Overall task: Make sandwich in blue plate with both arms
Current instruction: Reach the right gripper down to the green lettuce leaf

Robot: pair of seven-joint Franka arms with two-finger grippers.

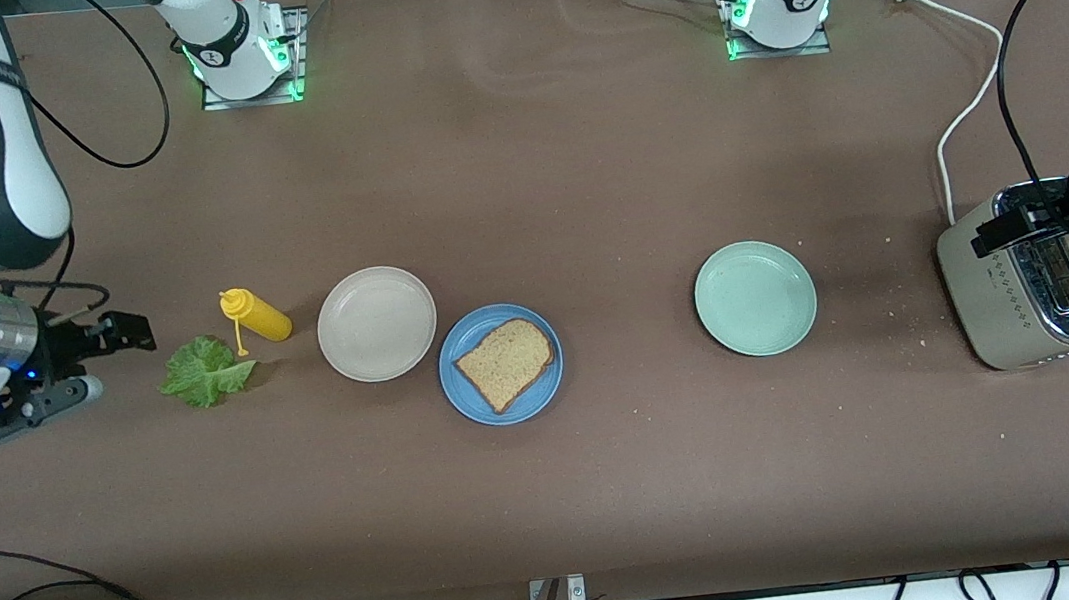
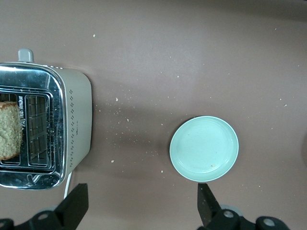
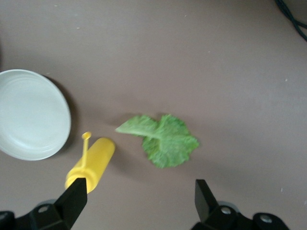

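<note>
One slice of brown toast [image 1: 505,363] lies flat on the blue plate [image 1: 468,392], which stands near the middle of the table [image 1: 582,184]. A cream plate [image 1: 376,323] is set just beside the blue plate, toward the right arm's end and slightly farther from the front camera; whether the two rims touch cannot be told. A yellow squeeze bottle [image 1: 255,315] lies on its side beside the cream plate, its cap open on a strap. A green lettuce leaf [image 1: 204,372] lies on the table just beside the bottle, slightly nearer the camera, apart from every plate.

A mint-green plate [image 1: 755,297] stands well apart from the blue plate, toward the left arm's end. A toaster [image 1: 1037,293] stands at that end of the table, with a second slice of toast [image 2: 9,130] seen upright in one of its slots. Crumbs are scattered on the table between the toaster and the mint-green plate.

The right gripper [image 3: 139,201] is held above the table beside the lettuce leaf, with its fingers [image 3: 74,199] spread wide and nothing between them. The left gripper [image 2: 141,206] is held above the toaster's end of the table, over the stretch between the toaster and the mint-green plate, likewise spread wide with nothing held.
</note>
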